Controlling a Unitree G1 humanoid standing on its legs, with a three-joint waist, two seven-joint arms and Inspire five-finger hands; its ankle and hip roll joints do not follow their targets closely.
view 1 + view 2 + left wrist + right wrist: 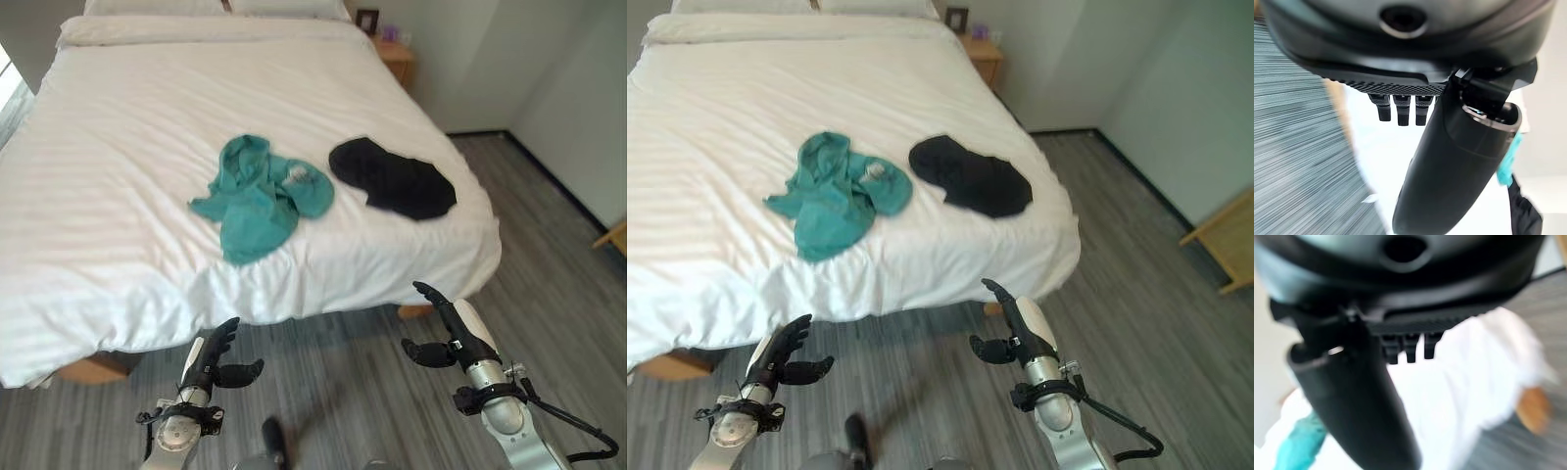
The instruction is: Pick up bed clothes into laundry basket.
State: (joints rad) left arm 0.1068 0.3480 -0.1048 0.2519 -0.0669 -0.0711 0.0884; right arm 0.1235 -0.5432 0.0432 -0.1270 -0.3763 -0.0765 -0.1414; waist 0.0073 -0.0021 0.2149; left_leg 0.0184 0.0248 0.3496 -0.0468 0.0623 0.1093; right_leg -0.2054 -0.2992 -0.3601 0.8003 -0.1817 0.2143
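Bed: big bed point(127, 176) w/ white striped sheet, fills upper left of the head views; sheet edge hangs over the near side toward the floor.
Teal garment: crumpled teal cloth point(257, 196) on the sheet, near the bed's near edge, about mid-bed. Small pale patch on its right part, can't tell what.
Black garment: dark cloth point(394, 177) flat-ish on the sheet, just right of the teal one, close but apart; near the bed's right corner.
Left hand: left hand point(217, 360) low over the floor, in front of the bed's near edge, well short of both garments. Fingers relaxed & a bit spread, thumb out to the side, holding nothing. Left wrist view: fingers point(1398, 111) in a straight row beside the thumb, bed sheet past them, teal + black cloth at the edge.
Right hand: right hand point(443, 328) also over the floor, below the bed's right corner, nearer the black garment but not touching the bed. Fingers extended up toward the bed, thumb sticking out left, nothing in it. Right wrist view: fingers point(1408, 348) straight, white sheet beyond, bit of teal cloth at one corner.
Floor: grey wood-look planks point(549, 245) right of & in front of the bed.
Nightstand: wooden nightstand point(397, 57) at the bed's far right, small dark frame point(367, 20) on it.
Far right: edge of a light wood piece point(1227, 240) against the wall.
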